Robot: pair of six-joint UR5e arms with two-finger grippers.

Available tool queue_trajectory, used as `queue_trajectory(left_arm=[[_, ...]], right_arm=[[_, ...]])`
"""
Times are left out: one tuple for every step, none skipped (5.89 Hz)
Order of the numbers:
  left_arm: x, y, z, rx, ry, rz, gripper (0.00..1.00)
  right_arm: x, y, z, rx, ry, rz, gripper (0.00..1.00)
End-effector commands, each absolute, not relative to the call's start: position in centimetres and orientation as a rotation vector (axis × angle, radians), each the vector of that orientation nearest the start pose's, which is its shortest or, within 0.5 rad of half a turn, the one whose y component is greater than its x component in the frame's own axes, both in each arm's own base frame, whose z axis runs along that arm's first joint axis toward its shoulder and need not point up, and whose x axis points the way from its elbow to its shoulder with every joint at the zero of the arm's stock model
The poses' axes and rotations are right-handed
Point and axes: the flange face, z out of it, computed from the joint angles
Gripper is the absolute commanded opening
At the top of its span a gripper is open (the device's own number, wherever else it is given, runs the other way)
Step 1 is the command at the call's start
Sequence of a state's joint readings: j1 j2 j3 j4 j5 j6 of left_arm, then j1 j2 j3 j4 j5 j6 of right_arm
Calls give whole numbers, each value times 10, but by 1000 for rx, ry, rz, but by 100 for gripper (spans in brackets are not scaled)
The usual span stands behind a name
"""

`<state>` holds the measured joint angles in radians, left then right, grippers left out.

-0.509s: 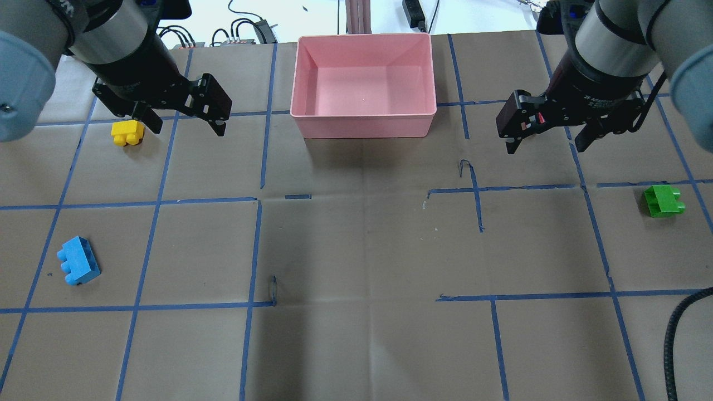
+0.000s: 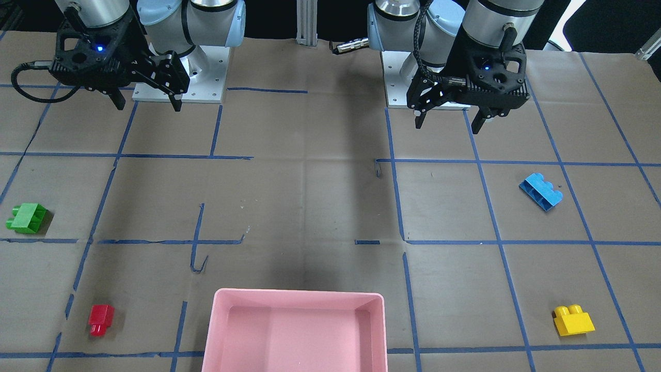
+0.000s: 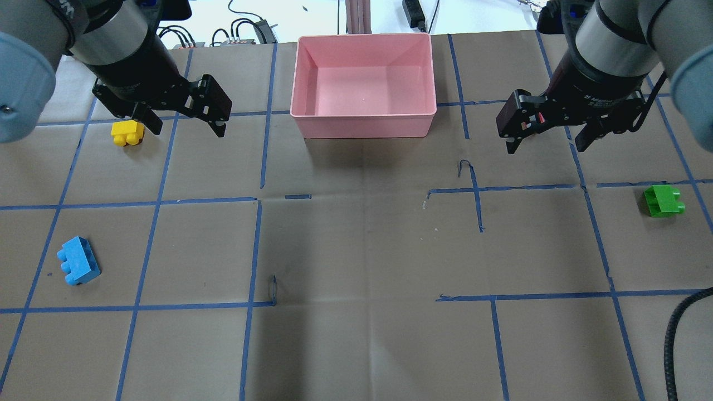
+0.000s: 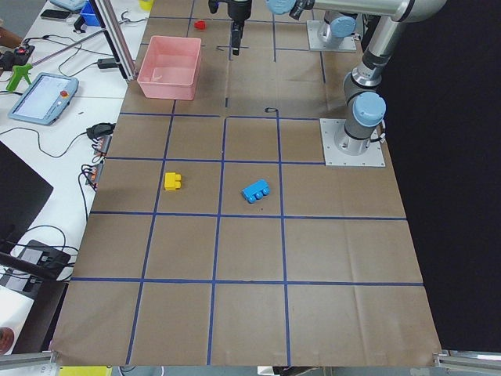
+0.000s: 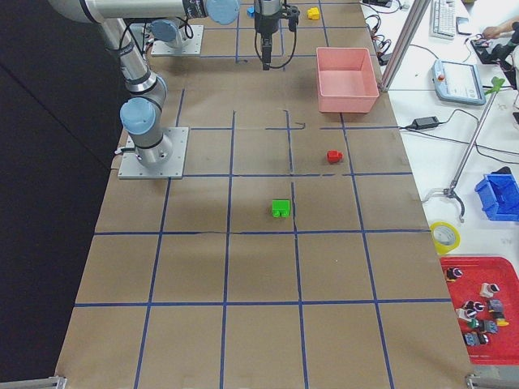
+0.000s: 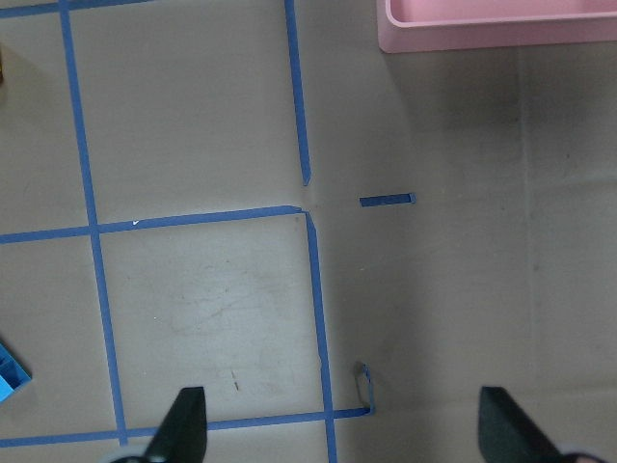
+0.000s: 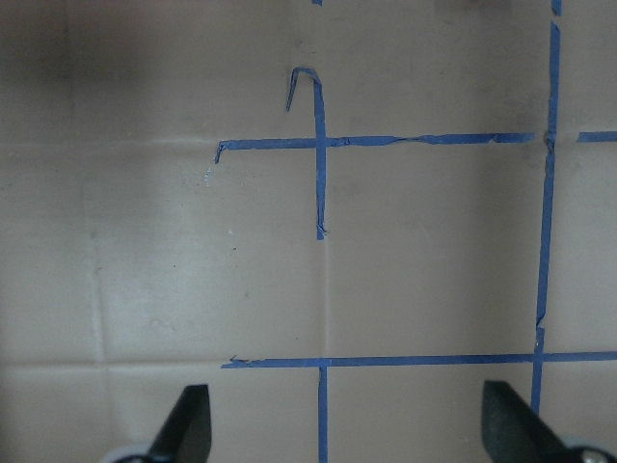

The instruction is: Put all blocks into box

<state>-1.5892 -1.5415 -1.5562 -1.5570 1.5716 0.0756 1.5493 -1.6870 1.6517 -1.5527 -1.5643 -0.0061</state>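
The pink box [image 3: 362,120] stands empty at the table's far middle; its rim also shows in the front view [image 2: 294,294]. The yellow brick [image 3: 127,133] lies well beyond my left gripper [image 3: 187,129], which hovers open and empty. The blue brick [image 3: 78,260] lies near left, with a corner in the left wrist view [image 6: 8,371]. The green brick [image 3: 663,200] lies at the right. The red brick [image 2: 100,319] lies left of the box in the front view, mostly hidden in the top view by my right gripper [image 3: 546,148], which is open and empty above the table.
Blue tape lines grid the brown paper cover. The arm bases [image 2: 181,77] stand at the robot's side. Cables [image 3: 245,28] lie behind the box and a black cable [image 3: 677,334] hangs at the near right. A side bench with a tablet [image 4: 43,98] runs past the box.
Both grippers stay open and almost still; the left one has shifted very slightly. No brick has moved.
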Motion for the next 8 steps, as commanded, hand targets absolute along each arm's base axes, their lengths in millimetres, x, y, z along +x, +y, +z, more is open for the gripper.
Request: queue_trajectory(left_arm=[[-143, -482, 508, 147, 3136, -82, 99], [-142, -480, 509, 149, 3135, -84, 99], [-142, -478, 507, 154, 3135, -79, 99], [-138, -478, 505, 142, 3134, -72, 99], [-114, -484, 505, 147, 3135, -72, 99], [-80, -488, 507, 154, 3133, -79, 99], [-53, -490, 509, 182, 3123, -82, 99], [-14, -493, 507, 205, 3112, -69, 99]], right_arm=[[124, -447, 501, 24, 3135, -27, 100], [124, -447, 501, 24, 3135, -31, 100], [124, -447, 501, 26, 3135, -29, 100], [124, -447, 501, 26, 3134, -31, 100], [123, -447, 501, 29, 3135, -27, 100], [122, -447, 501, 31, 3135, -27, 100], [120, -449, 500, 41, 3135, -27, 100], [112, -449, 500, 30, 3186, -27, 100]])
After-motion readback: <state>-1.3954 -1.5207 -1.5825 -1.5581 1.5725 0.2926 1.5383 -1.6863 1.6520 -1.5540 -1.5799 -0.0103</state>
